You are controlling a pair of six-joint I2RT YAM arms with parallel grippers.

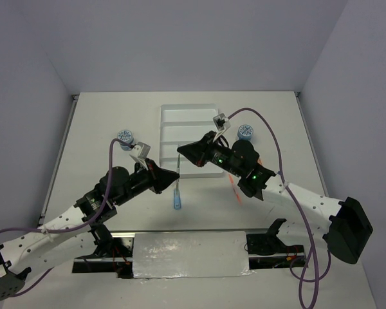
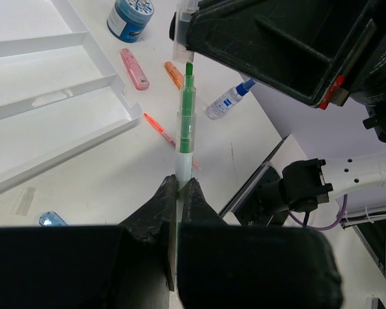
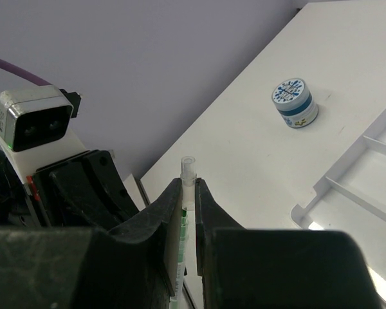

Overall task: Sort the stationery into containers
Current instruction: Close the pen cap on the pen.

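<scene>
Item: thin grey-green plastic pen with a clear cap (image 2: pixel 186 122); held off the white table (image 1: pixel 116 116), in the gap between both grippers, just outside the near edge of the white rectangular plastic tray with four long compartments (image 1: pixel 188 118).

Left gripper (image 2: pixel 179 190): clenched on the white barrel of the pen.

Right gripper (image 3: pixel 188 193): clenched on the pen's clear cap, which is off the green tip; the cap's end protrudes past its fingers.

Lying loose on the table:
- short blue stick (image 1: pixel 177 201), on the near side of the held pen;
- thin orange pen (image 2: pixel 161 129), by the tray's near right corner;
- short pink stick (image 2: pixel 134 69) and short orange stick (image 2: pixel 174 74), side by side just right of the tray;
- white-blue tube (image 2: pixel 226 103), further right.

Round blue-white patterned tub on the left (image 1: pixel 124 137): upright, left of the tray; round blue-white patterned tub on the right (image 1: pixel 246 132): upright, right of the tray.
</scene>
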